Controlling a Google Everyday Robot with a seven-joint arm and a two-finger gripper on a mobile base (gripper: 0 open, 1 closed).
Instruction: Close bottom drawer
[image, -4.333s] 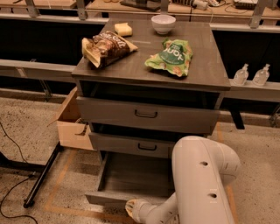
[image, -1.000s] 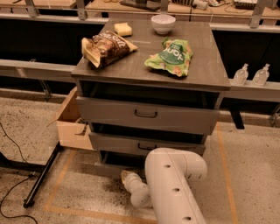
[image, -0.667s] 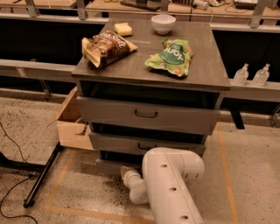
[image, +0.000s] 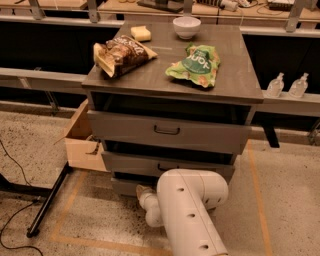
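The bottom drawer (image: 123, 186) is the lowest front of the grey cabinet (image: 240, 85). It sits pushed in, nearly flush under the middle drawer (image: 150, 165), with only its left part showing. Its handle is hidden behind my arm. My gripper (image: 143, 192) is low at the drawer's front and seems to press against it. My white arm (image: 192, 212) fills the foreground and covers the rest of the drawer. The top drawer (image: 167, 131) is shut.
A brown snack bag (image: 120, 52), a green chip bag (image: 196, 64), a white bowl (image: 186, 26) and a yellow sponge (image: 141, 33) lie on the cabinet top. An open cardboard box (image: 82, 142) stands at the left. A black stand leg (image: 47, 200) crosses the floor. Two bottles (image: 287, 85) stand at the right.
The bottom drawer stood pulled out 4.3 s ago and is now pushed in. My arm has moved forward to the cabinet; in the last second it barely shifted.
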